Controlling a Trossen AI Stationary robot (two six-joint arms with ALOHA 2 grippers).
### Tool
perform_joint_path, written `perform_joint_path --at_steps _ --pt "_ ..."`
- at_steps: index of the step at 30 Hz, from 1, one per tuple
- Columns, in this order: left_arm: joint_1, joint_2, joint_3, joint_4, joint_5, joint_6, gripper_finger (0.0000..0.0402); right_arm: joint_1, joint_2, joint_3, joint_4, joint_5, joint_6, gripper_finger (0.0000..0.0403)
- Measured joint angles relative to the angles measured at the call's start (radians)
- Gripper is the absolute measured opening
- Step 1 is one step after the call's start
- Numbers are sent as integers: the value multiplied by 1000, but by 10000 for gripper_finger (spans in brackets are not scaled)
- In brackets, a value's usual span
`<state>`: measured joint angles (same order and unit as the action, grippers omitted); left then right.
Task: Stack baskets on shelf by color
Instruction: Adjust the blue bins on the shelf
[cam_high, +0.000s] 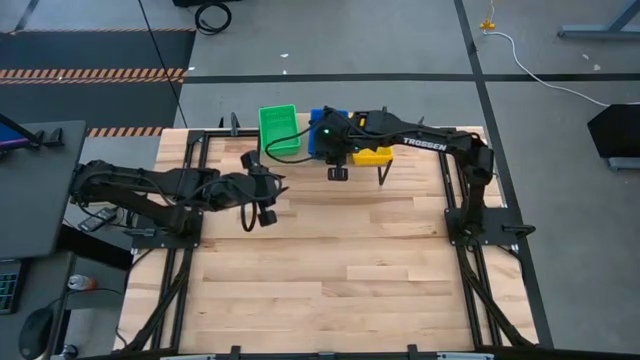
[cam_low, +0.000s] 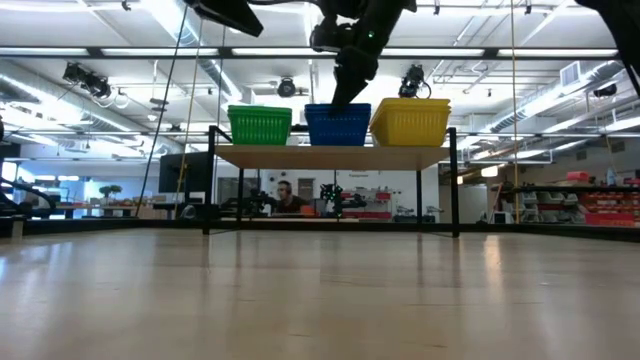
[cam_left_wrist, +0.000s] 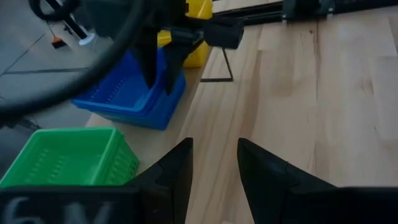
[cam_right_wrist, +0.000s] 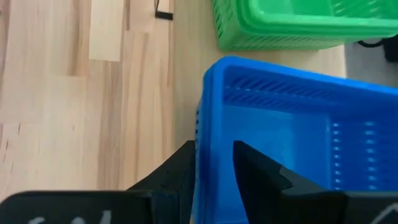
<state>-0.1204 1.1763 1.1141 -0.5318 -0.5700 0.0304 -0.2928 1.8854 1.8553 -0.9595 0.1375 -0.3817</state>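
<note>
Now the right claw (cam_right_wrist: 208, 165) sits part open astride the near wall of the blue basket (cam_right_wrist: 292, 124) on the shelf (cam_low: 330, 155), between the green basket (cam_high: 279, 129) and the yellow basket (cam_high: 373, 155). The left claw (cam_left_wrist: 214, 168) hovers over the worktop (cam_high: 330, 270) just left of it, fingers apart and empty. Lifting carelessly, the blue wall, once clamped, could drag the stack off the shelf edge or nudge a neighbour. How many baskets each stack holds is hard to make out; the right arm hides most of the blue and yellow from above.
</note>
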Motion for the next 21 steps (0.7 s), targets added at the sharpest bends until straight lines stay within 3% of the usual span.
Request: perform_joint_path --at_steps 6,16,21 --pt "0 0 0 -19 -23 -27 133 1 -3 2 -4 -4 -16 106" --pt "-2 0 0 -19 -24 -52 133 9 -4 2 -17 -29 -43 23" --pt "-2 1 0 -19 -24 -53 133 9 -4 2 -14 -29 -48 31"
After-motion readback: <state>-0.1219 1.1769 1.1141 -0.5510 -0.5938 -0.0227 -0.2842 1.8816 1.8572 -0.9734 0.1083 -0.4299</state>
